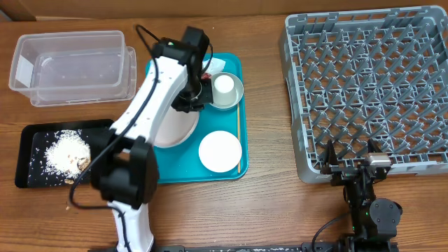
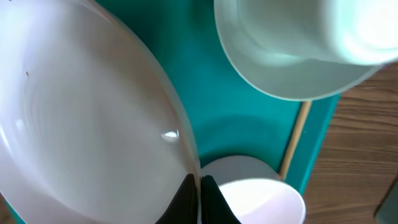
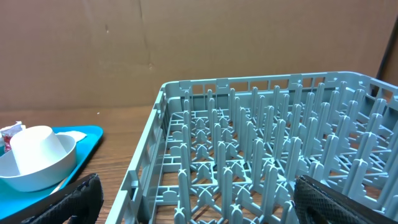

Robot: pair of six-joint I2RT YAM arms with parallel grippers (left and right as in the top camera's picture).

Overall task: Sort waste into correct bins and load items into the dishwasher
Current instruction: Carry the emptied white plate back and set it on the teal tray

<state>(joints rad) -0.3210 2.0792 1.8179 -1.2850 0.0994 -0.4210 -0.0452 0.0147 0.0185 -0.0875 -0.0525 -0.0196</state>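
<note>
The large pale plate [image 1: 175, 131] [image 2: 81, 124] is held above the teal tray [image 1: 182, 168], half hidden under my left arm. My left gripper [image 1: 193, 100] [image 2: 200, 194] is shut on the plate's right rim, one black finger on each side of it. Beside it sits the silvery-grey bowl [image 1: 234, 100] [image 2: 280, 68] with the small white cup [image 1: 224, 85] [image 2: 367, 25] inside. The white bowl [image 1: 220, 151] [image 2: 261, 199] and the wooden stick [image 1: 239, 136] [image 2: 295, 137] lie on the tray's right side. A red wrapper [image 1: 206, 73] [image 3: 6, 134] shows behind the bowl. My right gripper [image 1: 350, 166] [image 3: 199, 211] stands open at the grey dish rack's [image 1: 371, 84] [image 3: 267, 155] front edge.
A clear plastic tub [image 1: 73, 66] stands at the back left. In front of it the black tray [image 1: 35, 150] holds a heap of white rice-like scraps [image 1: 66, 150]. A few brown bits [image 1: 70, 181] lie at its front edge.
</note>
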